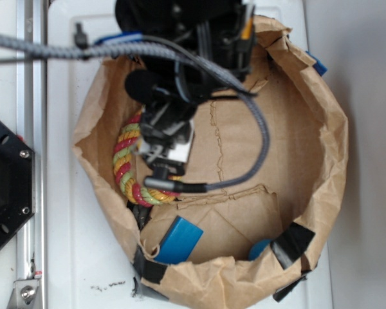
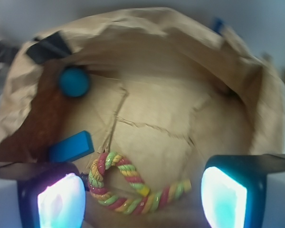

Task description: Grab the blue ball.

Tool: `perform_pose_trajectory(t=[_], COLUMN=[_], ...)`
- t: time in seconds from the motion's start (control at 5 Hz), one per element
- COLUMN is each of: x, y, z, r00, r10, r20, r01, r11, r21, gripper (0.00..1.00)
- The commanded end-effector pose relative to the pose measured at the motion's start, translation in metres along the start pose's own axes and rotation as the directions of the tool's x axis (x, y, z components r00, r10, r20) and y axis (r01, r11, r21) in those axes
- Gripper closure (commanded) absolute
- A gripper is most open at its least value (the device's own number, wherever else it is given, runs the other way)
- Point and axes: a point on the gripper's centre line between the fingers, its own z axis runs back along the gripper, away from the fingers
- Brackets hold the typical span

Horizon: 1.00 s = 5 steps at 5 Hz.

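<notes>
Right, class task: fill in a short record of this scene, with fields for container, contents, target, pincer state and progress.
container: brown paper bag, rim rolled down, black tape on it
contents: blue ball, blue block, striped rope
target: ball, by the bag wall, near the black tape; half hidden by the rim in the exterior view
pincer: open, empty, above the rope
ball and block: apart, not touching
progress: ball not yet grabbed
</notes>
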Motion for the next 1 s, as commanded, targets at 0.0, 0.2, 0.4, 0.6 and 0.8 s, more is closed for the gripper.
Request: perform_pose_trajectory(t=[0.0, 0.2, 0.4, 0.6, 0.8], x=[0.005, 0.005, -0.002, -0.008, -0.006], y=[0.000, 0.000, -0.008, -0.022, -0.026], z=[0.014, 0.014, -0.017, -0.041, -0.051], r00=[0.999, 0.999, 0.999, 0.995, 0.992], r10=[0.001, 0.001, -0.036, -0.101, -0.127], r20=[0.053, 0.053, 0.022, -0.002, 0.017], r01=[-0.003, -0.003, 0.034, 0.101, 0.123], r11=[1.000, 1.000, 0.996, 0.985, 0.980], r21=[0.027, 0.027, 0.086, 0.137, 0.159], gripper=[0.00, 0.00, 0.00, 0.00, 0.00])
